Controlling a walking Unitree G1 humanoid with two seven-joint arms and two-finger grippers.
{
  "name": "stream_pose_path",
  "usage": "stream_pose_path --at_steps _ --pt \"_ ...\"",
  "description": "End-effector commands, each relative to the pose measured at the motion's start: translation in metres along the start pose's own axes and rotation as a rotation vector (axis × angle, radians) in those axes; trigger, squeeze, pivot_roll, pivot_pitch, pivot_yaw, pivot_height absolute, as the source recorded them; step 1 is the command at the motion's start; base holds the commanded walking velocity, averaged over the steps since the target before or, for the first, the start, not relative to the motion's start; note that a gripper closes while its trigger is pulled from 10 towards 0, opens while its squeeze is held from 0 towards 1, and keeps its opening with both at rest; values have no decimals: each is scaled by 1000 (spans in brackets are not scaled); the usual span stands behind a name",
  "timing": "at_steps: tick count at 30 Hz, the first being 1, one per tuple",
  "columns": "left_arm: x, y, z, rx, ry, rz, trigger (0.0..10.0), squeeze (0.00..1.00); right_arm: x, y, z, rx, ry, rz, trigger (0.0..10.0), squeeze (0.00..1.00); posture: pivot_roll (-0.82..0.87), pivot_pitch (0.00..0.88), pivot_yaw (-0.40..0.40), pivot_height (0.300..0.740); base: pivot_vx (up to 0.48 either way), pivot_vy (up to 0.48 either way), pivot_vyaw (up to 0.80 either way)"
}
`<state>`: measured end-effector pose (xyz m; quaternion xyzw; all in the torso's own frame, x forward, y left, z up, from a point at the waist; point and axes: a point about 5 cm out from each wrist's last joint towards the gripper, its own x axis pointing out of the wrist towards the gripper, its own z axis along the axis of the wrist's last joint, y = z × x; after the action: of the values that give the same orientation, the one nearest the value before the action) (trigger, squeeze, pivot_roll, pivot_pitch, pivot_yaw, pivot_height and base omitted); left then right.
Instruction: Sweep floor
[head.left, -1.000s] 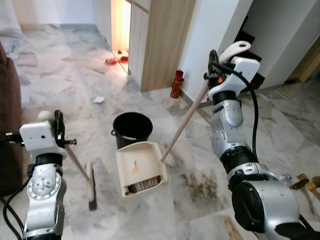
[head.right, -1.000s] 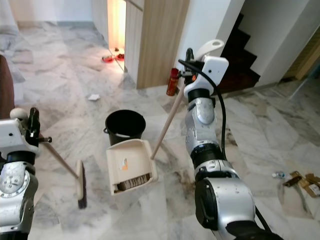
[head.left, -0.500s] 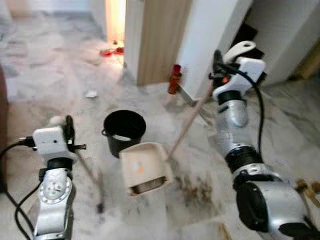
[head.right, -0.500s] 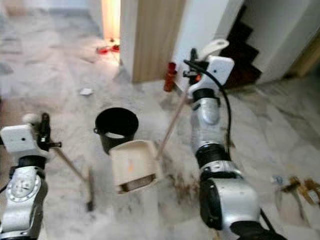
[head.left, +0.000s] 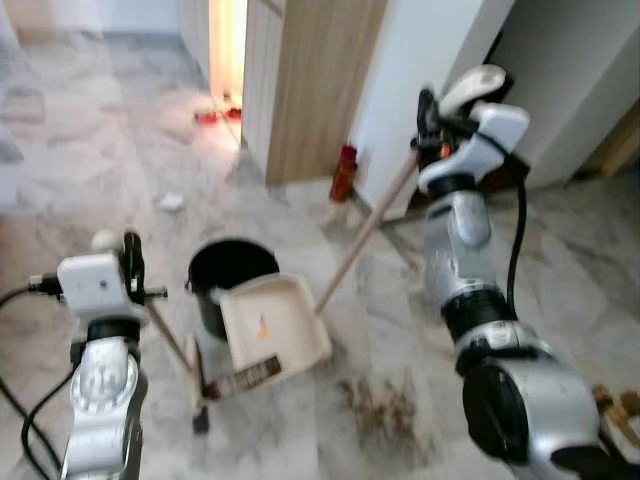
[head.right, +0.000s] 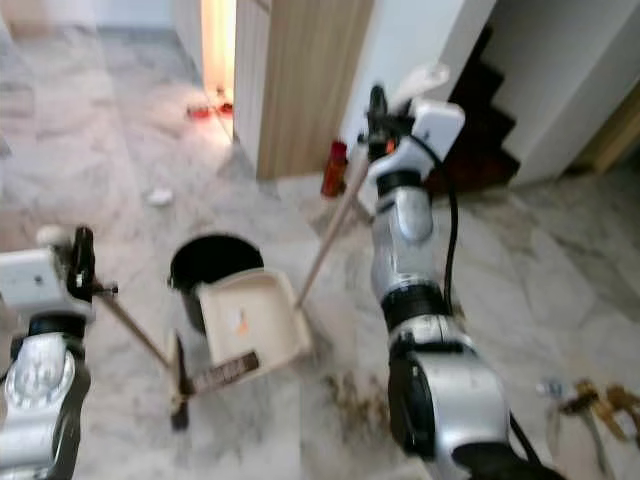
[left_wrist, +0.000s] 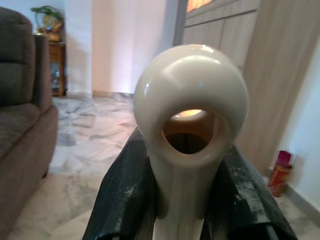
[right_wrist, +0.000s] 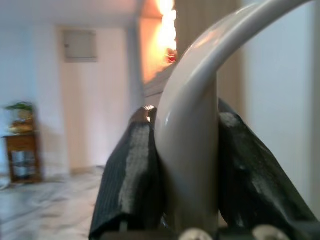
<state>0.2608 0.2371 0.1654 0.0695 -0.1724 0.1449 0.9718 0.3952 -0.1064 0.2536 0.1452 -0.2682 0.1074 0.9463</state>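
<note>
Dustpan in front of bucket, broom alongside.

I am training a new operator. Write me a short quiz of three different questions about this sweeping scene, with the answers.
1. True or false: the left pincer is shut on the broom handle.
2. Multiple choice: the dustpan lies (A) beside the red can, (B) just in front of the black bucket, (C) on the stairs.
3. Fill in: the right pincer holds the long handle of the ____.

Key
1. True; its black fingers press on both sides of the cream handle end.
2. B
3. dustpan
</note>
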Motion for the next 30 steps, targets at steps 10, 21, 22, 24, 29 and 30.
stream_pose_path --at_steps 10,21,22,24,29,30 --pt "4 -9 12 -15 -48 -15 10000 0 9 -15 11 209 -24 -146 10000 0 268 0 -206 740 335 0 0" --pt "5 -2 17 6 -46 -32 10000 0 5 -4 -3 286 23 -159 10000 0 340 0 -150 740 334 0 0" --pt "6 -2 18 6 -47 -33 10000 0 5 -3 -4 295 23 -162 10000 0 344 0 -149 740 337 0 0" --pt "7 -2 18 6 -48 -34 10000 0 5 -2 -5 297 25 -162 10000 0 345 0 -149 740 334 0 0" --pt "9 -7 23 -15 -76 -46 10000 0 -1 7 -12 231 47 -87 10000 0 349 0 -154 740 113 0 0" --pt "8 -8 23 -14 -74 -47 10000 0 -2 7 -13 222 51 -76 10000 0 349 0 -154 740 0 0 0"
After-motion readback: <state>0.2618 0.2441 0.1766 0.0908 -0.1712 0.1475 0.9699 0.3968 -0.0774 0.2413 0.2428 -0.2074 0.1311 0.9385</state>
